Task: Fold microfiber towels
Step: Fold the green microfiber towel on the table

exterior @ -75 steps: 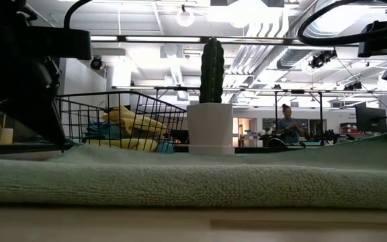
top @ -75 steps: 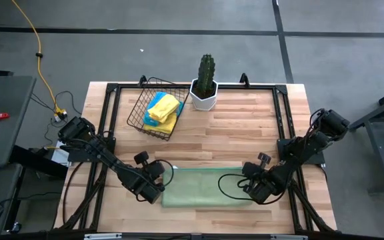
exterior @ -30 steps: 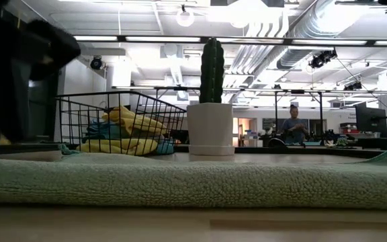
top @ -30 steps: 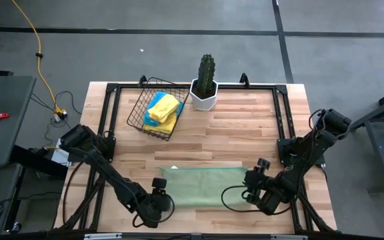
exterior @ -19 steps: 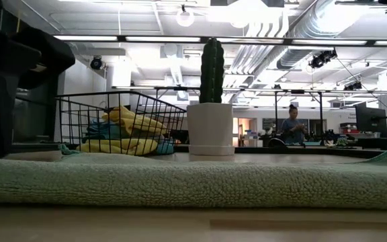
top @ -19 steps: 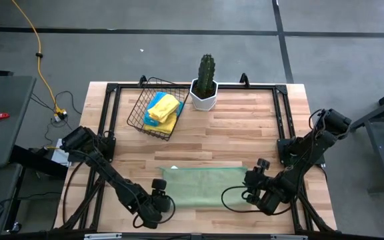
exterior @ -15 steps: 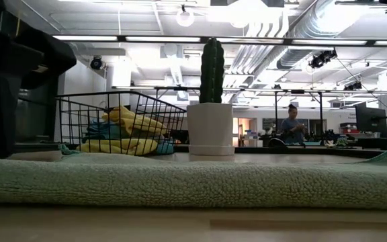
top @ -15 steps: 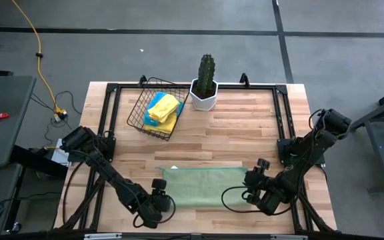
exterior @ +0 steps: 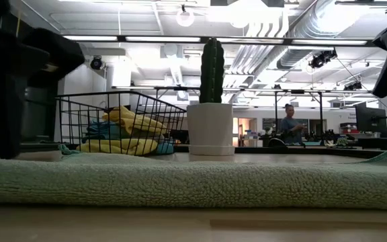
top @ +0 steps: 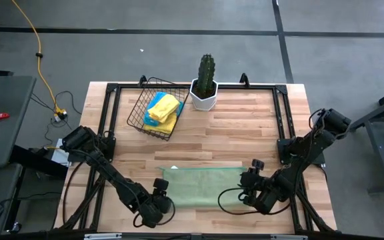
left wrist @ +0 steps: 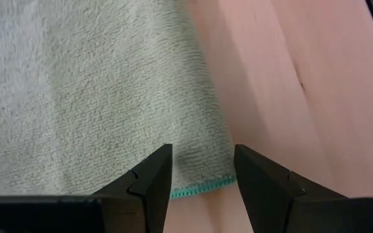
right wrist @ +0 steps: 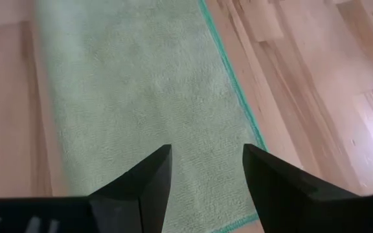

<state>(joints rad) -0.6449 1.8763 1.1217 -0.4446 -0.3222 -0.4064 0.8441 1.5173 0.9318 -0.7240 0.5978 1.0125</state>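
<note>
A pale green microfiber towel [top: 202,187] lies flat as a long strip near the table's front edge, filling the foreground of the low view [exterior: 193,183]. My left gripper [top: 160,205] stands open just above its near left corner [left wrist: 206,184], the corner's turquoise hem showing between the fingertips [left wrist: 203,171]. My right gripper [top: 253,193] stands open over the strip's right end [right wrist: 206,169], fingers apart above the cloth. Yellow and blue towels [top: 163,109] lie heaped in a black wire basket [top: 141,115] at the far left.
A cactus in a white pot [top: 205,85] stands at the far middle, right of the basket. Black frame rails [top: 280,120] run along the table's sides. Bare wood [top: 232,137] lies between the towel and the pot. A person [exterior: 291,124] is far off in the room.
My right gripper has shifted a little toward the table's left, over the towel's right end, tipping slightly. My left gripper has turned and moved toward the table's front edge, at the near left corner. The towel has stayed flat. Both grippers stay open.
</note>
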